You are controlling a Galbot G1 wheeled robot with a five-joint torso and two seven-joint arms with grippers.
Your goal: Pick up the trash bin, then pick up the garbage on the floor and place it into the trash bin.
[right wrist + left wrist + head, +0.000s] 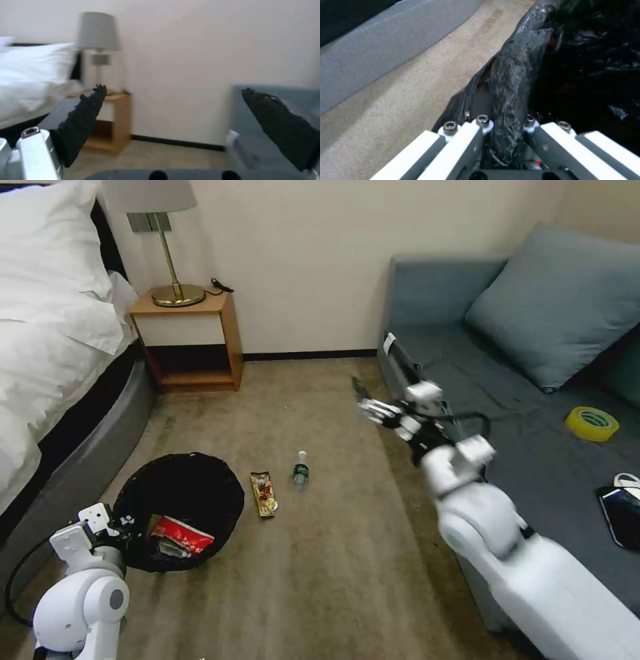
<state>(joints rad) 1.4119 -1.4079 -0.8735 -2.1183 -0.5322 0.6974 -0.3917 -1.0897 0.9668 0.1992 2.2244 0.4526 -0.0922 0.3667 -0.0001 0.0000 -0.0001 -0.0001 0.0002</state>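
Trash bin (pixel 179 511) off the floor (pixel 347 553), pinched at its bagged rim by left gripper (pixel 505 130); right gripper (pixel 365 400) spread, raised beside sofa (pixel 533 447); possible slip of thin liner, tipping red packet (pixel 181 537) out.

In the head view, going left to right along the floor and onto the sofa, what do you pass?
Left gripper on the bin rim → trash bin → snack wrapper → bottle → right gripper, raised and open → tape roll on the sofa.
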